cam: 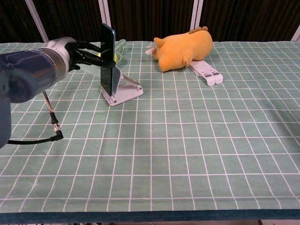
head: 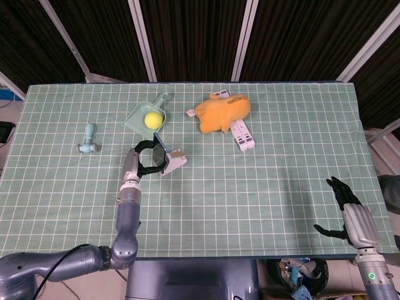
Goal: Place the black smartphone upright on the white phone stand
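Observation:
My left hand [head: 145, 160] [cam: 86, 54] grips the black smartphone [cam: 108, 58] [head: 160, 152] upright, edge-on to the chest view. The phone's lower end is right at the white phone stand [cam: 123, 91] [head: 173, 161]; its back plate is partly hidden behind the phone. Whether the phone touches the stand I cannot tell. My right hand [head: 345, 209] hovers over the table's front right corner with its fingers apart and nothing in it; the chest view does not show it.
Behind the stand a yellow ball [head: 151, 119] lies in a green dustpan [head: 139, 117]. An orange plush toy [head: 223, 112] lies on a second white stand [head: 242, 135] at the back. A light blue dumbbell-like toy [head: 87, 139] lies at the left.

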`<action>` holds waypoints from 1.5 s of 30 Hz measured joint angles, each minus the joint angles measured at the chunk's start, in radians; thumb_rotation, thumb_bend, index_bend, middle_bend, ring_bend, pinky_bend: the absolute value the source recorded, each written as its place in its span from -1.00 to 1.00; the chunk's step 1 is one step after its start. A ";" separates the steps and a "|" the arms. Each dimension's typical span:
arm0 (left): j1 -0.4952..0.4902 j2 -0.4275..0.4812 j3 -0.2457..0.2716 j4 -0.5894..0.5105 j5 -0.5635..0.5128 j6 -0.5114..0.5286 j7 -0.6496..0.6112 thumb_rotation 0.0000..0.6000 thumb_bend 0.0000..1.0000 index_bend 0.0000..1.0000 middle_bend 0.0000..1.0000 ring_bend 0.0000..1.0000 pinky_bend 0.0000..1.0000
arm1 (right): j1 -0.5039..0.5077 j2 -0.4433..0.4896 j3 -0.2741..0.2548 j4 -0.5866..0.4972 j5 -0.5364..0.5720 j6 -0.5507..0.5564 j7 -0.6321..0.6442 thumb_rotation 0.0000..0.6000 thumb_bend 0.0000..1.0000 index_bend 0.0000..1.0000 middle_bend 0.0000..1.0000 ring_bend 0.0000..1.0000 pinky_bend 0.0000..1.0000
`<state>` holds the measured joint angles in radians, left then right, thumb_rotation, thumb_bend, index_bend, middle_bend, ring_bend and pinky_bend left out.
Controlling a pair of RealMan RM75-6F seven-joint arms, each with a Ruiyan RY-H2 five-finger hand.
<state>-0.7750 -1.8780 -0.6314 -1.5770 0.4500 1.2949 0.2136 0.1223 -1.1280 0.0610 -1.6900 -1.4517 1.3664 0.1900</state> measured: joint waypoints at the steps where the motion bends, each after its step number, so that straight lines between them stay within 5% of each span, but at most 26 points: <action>1: -0.002 -0.002 -0.002 0.005 -0.001 -0.003 -0.001 1.00 -0.30 0.12 0.18 -0.74 -1.00 | 0.000 0.000 0.000 -0.001 0.000 0.000 0.000 1.00 -0.72 -1.00 -1.00 -1.00 -0.63; 45: -0.001 -0.018 0.032 0.087 0.032 -0.057 0.000 1.00 -0.31 0.08 0.16 -0.74 -1.00 | 0.002 0.005 0.001 -0.009 0.011 -0.011 0.003 1.00 -0.72 -1.00 -1.00 -1.00 -0.63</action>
<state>-0.7757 -1.8965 -0.5998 -1.4904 0.4821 1.2375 0.2135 0.1239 -1.1230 0.0618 -1.6988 -1.4405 1.3553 0.1927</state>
